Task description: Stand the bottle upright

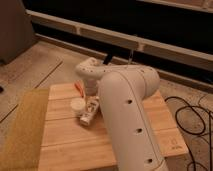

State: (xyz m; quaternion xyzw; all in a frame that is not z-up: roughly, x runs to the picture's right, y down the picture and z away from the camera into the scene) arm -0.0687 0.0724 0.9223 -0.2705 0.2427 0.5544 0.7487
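Observation:
The bottle [89, 111] is cream-white with a dark-printed label. It lies on its side on the wooden table [65, 145], its narrow end pointing toward the front left. A short round white cup [77, 104] stands right beside it on the left. My gripper [92, 95] hangs down from the white wrist [90, 70], directly over the bottle's far end and close to it. My big white arm [127, 115] hides the table to the right of the bottle.
A small orange object [79, 87] lies behind the cup. A yellowish mat [20, 130] lies beside the table on the left. Black cables [192, 117] lie on the floor at the right. A dark wall with rails runs behind the table.

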